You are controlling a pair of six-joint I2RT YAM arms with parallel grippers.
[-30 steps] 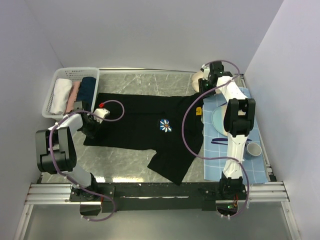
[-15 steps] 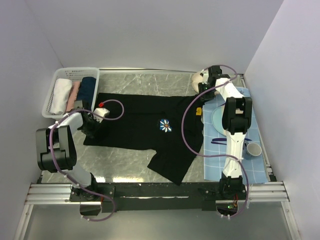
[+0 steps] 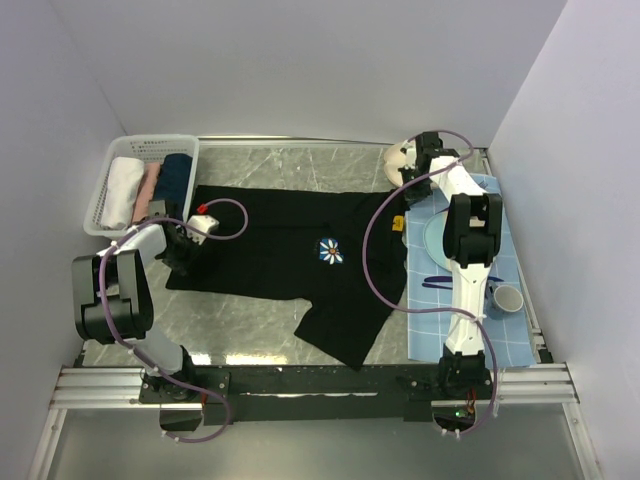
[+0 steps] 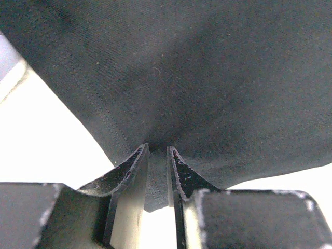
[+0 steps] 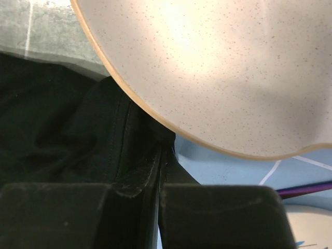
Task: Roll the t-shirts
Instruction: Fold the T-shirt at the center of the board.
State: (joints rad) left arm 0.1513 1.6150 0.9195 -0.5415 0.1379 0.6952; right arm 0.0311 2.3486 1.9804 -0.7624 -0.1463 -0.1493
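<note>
Two grippers pinching one t-shirt (image 3: pixel 290 250)

Black t-shirt lies spread flat on the table (image 3: pixel 270 165). Left gripper (image 4: pixel 157 150) clamps its left edge, jaws narrow around cloth. Right gripper (image 5: pixel 162 153) is closed on the right edge, beside a speckled plate (image 5: pixel 218 67).

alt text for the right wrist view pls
The right hand is shut on a fold of the black t-shirt, close by the rim of a speckled beige dish. Grey marbled table shows top left, a blue mat lower right.

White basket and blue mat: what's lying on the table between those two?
The black t-shirt, spread out, fills the stretch between the basket and the blue mat; the top view shows it.
</note>
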